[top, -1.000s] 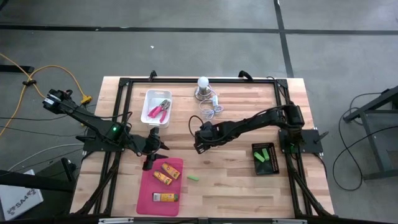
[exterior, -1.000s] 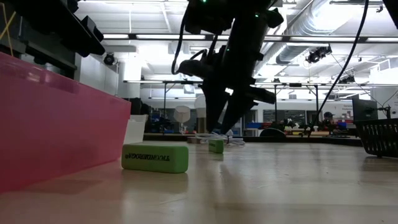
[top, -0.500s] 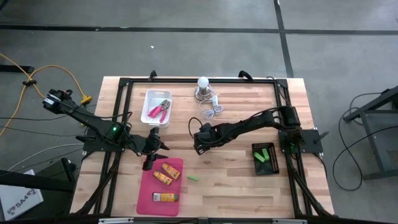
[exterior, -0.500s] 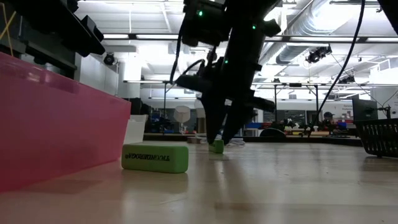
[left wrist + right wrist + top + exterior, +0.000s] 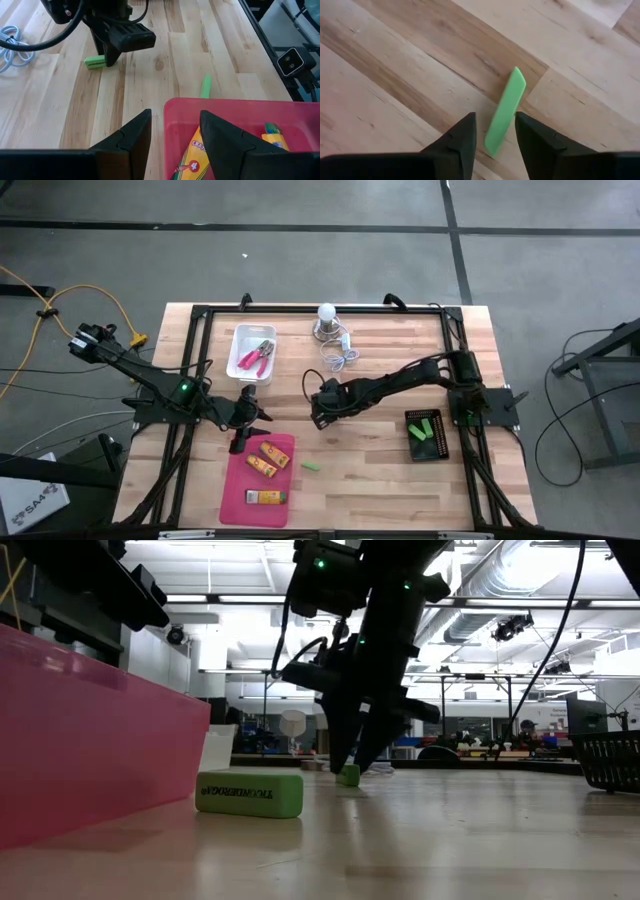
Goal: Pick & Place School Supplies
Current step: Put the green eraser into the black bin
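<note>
The right gripper (image 5: 492,137) hangs low over the middle of the wooden table (image 5: 380,470), its two fingers spread and straddling a light-green eraser stick (image 5: 505,112) that lies flat on the boards; the stick's near end sits between the fingertips, but the pads do not look to be touching it, so the grasp seems not yet made. The left wrist view shows the same stick poking out beside the right gripper's tips, and the low view shows it resting on the table under them. A second green eraser (image 5: 312,466) lies loose on the table just beside the pink tray (image 5: 232,490). That tray holds three orange-yellow crayon boxes (image 5: 263,460), and the left gripper (image 5: 240,435) waits at its far edge with fingers apart and nothing between them. The white bin (image 5: 240,340) near the back holds the pink-handled pliers (image 5: 258,356), and the black basket (image 5: 412,450) at the right side already contains a few green erasers (image 5: 424,428). By the look of it the sorting is mostly done: crayons and pliers are binned, and what is left is these two loose green erasers, probably bound for the black basket. The white bulb (image 5: 326,311) with its coiled cord stands untouched at the back
</note>
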Motion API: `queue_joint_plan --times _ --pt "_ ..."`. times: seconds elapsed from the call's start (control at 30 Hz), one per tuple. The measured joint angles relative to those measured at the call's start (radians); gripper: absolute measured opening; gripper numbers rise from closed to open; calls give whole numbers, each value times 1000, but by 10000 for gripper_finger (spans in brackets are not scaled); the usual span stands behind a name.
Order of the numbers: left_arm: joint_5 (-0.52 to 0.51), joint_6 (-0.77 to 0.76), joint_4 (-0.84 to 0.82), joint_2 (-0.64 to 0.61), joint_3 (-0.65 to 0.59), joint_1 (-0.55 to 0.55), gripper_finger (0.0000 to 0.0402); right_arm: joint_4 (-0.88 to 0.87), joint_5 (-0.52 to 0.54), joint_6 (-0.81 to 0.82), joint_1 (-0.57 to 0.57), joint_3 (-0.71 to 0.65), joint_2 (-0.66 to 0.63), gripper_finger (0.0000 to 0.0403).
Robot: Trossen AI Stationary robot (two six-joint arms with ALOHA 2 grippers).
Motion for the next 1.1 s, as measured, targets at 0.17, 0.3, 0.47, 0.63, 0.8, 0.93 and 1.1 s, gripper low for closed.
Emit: queue_joint_plan --times 0.17,0.3,0.47,0.63,0.8,0.93,1.1 --pt "0 0 0 0 0 0 161 0 9 -8 -1 0 0 102" --pt "0 0 0 0 0 0 161 6 14 -11 -3 0 14 91" --pt "0 -2 0 0 0 0 161 19 10 -32 -3 2 30 89" --pt "-1 -3 4 0 0 0 161 17 12 -34 -3 2 30 89" --pt "-1 -3 3 0 0 0 161 14 13 -35 -3 2 30 89" --pt "-1 -2 3 0 0 0 161 12 16 -35 -3 2 30 89" --pt "-1 -2 3 0 0 0 161 12 16 -35 -3 2 31 89"
